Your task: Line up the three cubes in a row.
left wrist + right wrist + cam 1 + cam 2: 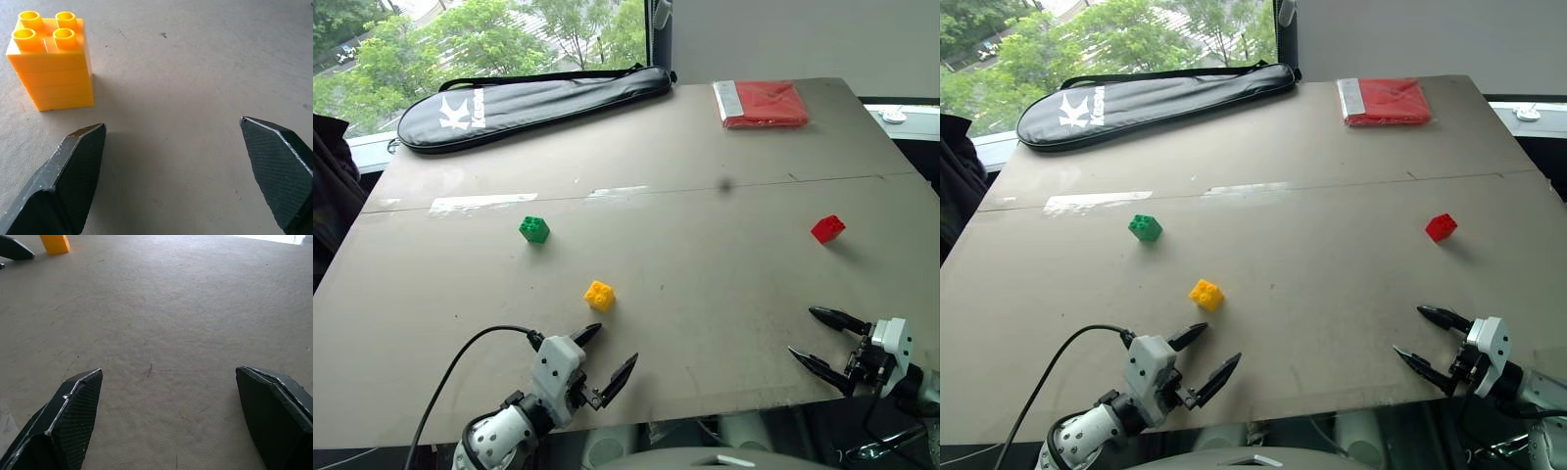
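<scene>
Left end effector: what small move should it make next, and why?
Probably ease the left end effector forward and slightly to its left, so its open jaws straddle the yellow cube. That cube lies just ahead of it, off toward one finger in the wrist view, not between them. The green cube and red cube lie farther off, and nothing is held.

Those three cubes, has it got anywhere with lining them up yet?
Nothing is done: the green cube, yellow cube and red cube sit scattered. Both the left gripper and right gripper are open and empty, the left nearest yellow. All moves remain.
</scene>
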{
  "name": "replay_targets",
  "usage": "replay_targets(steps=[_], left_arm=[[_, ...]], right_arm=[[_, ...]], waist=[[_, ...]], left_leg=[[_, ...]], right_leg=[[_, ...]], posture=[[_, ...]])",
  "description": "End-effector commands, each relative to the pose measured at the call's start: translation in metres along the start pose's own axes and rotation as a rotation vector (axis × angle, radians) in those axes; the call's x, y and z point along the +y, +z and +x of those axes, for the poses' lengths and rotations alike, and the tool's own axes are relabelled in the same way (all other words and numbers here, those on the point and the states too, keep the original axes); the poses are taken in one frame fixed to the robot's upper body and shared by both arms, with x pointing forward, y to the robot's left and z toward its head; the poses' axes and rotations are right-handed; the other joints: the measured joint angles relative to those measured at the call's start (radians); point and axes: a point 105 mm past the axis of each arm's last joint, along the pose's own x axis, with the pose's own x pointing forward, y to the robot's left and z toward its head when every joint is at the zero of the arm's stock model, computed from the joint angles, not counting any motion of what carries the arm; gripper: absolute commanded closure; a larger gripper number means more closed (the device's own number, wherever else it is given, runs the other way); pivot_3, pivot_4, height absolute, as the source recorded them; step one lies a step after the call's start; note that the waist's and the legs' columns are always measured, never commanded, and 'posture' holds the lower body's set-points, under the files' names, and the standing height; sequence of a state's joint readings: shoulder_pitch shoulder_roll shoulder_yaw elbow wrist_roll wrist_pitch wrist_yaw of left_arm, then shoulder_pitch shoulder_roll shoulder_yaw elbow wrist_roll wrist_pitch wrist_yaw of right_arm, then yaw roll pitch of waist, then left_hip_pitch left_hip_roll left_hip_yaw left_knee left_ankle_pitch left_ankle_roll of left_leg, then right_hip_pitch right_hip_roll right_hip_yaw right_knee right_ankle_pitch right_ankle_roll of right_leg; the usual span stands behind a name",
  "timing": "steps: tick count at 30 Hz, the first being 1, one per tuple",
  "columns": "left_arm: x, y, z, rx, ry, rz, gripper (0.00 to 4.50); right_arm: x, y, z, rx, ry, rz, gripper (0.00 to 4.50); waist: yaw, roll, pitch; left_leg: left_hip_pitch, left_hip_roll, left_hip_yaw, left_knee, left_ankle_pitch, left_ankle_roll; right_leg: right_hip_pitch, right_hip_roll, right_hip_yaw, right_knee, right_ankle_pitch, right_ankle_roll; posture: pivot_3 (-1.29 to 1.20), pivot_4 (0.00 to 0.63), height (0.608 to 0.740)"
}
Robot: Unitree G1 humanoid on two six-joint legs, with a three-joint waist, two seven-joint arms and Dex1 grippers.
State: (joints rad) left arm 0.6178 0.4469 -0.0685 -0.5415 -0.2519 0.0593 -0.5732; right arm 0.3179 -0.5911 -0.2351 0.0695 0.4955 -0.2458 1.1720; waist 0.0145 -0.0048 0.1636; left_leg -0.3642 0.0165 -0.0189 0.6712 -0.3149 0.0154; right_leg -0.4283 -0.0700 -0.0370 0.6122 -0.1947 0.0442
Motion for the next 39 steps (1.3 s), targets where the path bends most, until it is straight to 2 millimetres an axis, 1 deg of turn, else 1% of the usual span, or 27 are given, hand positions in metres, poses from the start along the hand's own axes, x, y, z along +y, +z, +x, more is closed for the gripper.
replay_targets(steps=[1,7,15,22,26,29,31,34,36,37,39], left_arm=[[-0.008,-0.004,-0.001,0.019,-0.035,-0.02,0.03],[-0.006,-0.007,-0.004,0.032,-0.034,-0.024,0.03],[-0.006,-0.004,-0.002,0.029,-0.045,-0.013,0.03],[-0.003,0.0,0.001,0.026,-0.048,-0.005,0.03],[-0.003,0.001,0.001,0.025,-0.05,-0.005,0.03],[-0.007,0.007,0.003,0.024,-0.1,0.024,0.03],[-0.008,0.016,0.005,0.011,-0.137,0.033,0.03],[-0.006,0.029,0.008,0.002,-0.192,0.083,0.03],[-0.003,0.039,0.012,-0.006,-0.224,0.114,0.03],[0.0,0.048,0.016,-0.019,-0.251,0.139,0.03],[0.004,0.063,0.022,-0.033,-0.292,0.17,0.03]], right_arm=[[-0.002,0.008,-0.003,-0.01,-0.006,-0.044,0.0],[-0.002,0.006,-0.002,-0.003,-0.002,-0.045,0.0],[-0.002,0.004,-0.001,0.001,-0.014,-0.048,0.0],[-0.008,0.002,-0.001,0.002,-0.046,-0.058,0.0],[-0.014,0.005,-0.004,-0.012,-0.087,-0.059,0.0],[-0.038,0.022,-0.007,-0.082,-0.222,-0.052,0.0],[-0.056,0.035,-0.009,-0.124,-0.311,-0.039,0.0],[-0.082,0.048,-0.008,-0.135,-0.429,-0.03,0.0],[-0.097,0.054,-0.004,-0.113,-0.478,-0.029,0.0],[-0.111,0.055,0.0,-0.066,-0.516,-0.025,0.0],[-0.129,0.057,0.006,-0.007,-0.548,-0.024,0.0]], waist=[[0.0,0.0,0.0],[0.0,0.0,0.0],[-0.001,0.0,0.0],[-0.001,0.0,0.0],[0.0,0.0,0.0],[-0.001,0.0,0.0],[-0.001,0.0,0.0],[-0.002,-0.001,0.001],[-0.002,-0.001,0.001],[-0.002,-0.001,0.001],[-0.002,-0.001,0.001]], left_leg=[[0.0,0.0,0.0,0.0,0.0,0.0],[0.002,0.0,0.003,0.001,0.0,0.0],[0.003,0.0,0.005,0.009,0.0,0.0],[0.003,0.0,0.005,0.014,0.0,0.0],[0.003,0.0,0.005,0.014,0.0,0.0],[0.003,0.0,0.006,0.014,0.0,0.0],[0.003,0.0,0.006,0.014,0.0,0.0],[0.003,0.0,0.007,0.015,0.0,0.0],[0.002,0.0,0.006,0.015,0.0,0.0],[0.003,0.0,0.006,0.015,0.0,0.0],[0.002,0.0,0.006,0.015,0.0,0.0]], right_leg=[[0.0,0.0,0.0,0.0,0.0,0.0],[0.0,0.0,0.003,0.004,0.0,0.0],[0.0,0.0,0.005,0.012,0.0,0.0],[0.0,0.0,0.006,0.015,0.0,0.0],[0.0,0.0,0.007,0.015,0.0,0.0],[0.0,0.0,0.007,0.015,0.0,0.0],[0.0,0.001,0.008,0.015,0.0,0.0],[0.0,0.001,0.008,0.016,0.0,0.0],[-0.001,0.002,0.009,0.016,0.001,0.0],[-0.001,0.002,0.009,0.017,0.001,-0.001],[-0.001,0.003,0.009,0.017,0.001,-0.002]], posture=[[0.0,0.15,0.701],[0.0,0.15,0.701],[0.0,0.15,0.701],[0.0,0.15,0.701],[0.0,0.15,0.701],[0.0,0.15,0.701],[0.0,0.15,0.701],[0.0,0.15,0.701],[0.0,0.15,0.701],[0.0,0.15,0.701],[0.0,0.15,0.701]])
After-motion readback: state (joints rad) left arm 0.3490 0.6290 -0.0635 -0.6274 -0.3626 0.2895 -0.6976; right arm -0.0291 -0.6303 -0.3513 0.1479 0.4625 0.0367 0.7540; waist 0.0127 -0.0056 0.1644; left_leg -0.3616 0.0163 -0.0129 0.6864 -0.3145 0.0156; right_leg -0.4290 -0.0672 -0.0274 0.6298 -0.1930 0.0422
